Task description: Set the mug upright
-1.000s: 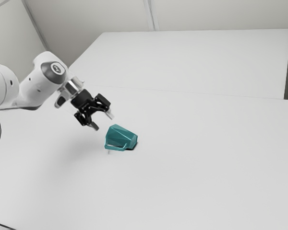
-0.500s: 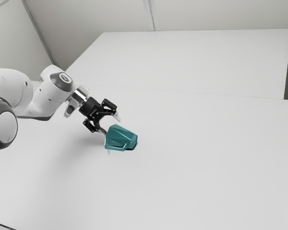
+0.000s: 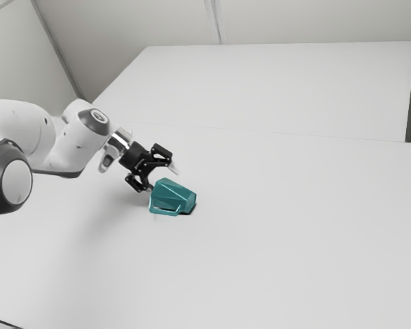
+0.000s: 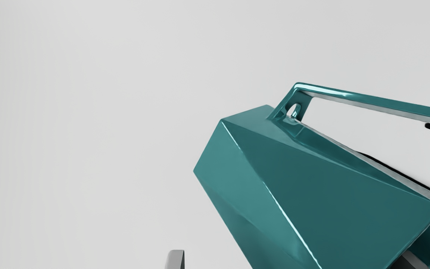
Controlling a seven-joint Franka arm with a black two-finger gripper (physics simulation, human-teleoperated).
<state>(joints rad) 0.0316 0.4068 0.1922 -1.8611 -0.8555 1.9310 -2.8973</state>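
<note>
The teal faceted mug [image 3: 172, 197] lies on its side on the white table, its handle toward the exterior view's bottom. My gripper [image 3: 162, 179] is at the mug's end nearer the arm, fingers spread wide. One finger is by the mug's near end, the other is above and beyond it. In the wrist view the mug [image 4: 297, 179] shows its body and handle, and my gripper [image 4: 293, 261] has one fingertip beside the mug's body and the other at its mouth, partly hidden by the rim.
The white tabletop [image 3: 260, 240] surrounds the mug. A pale raised panel [image 3: 274, 89] stands behind it, toward the exterior view's top.
My open gripper has moved toward the exterior view's right and down, from short of the mug to its near end. The mug has stayed where it was.
</note>
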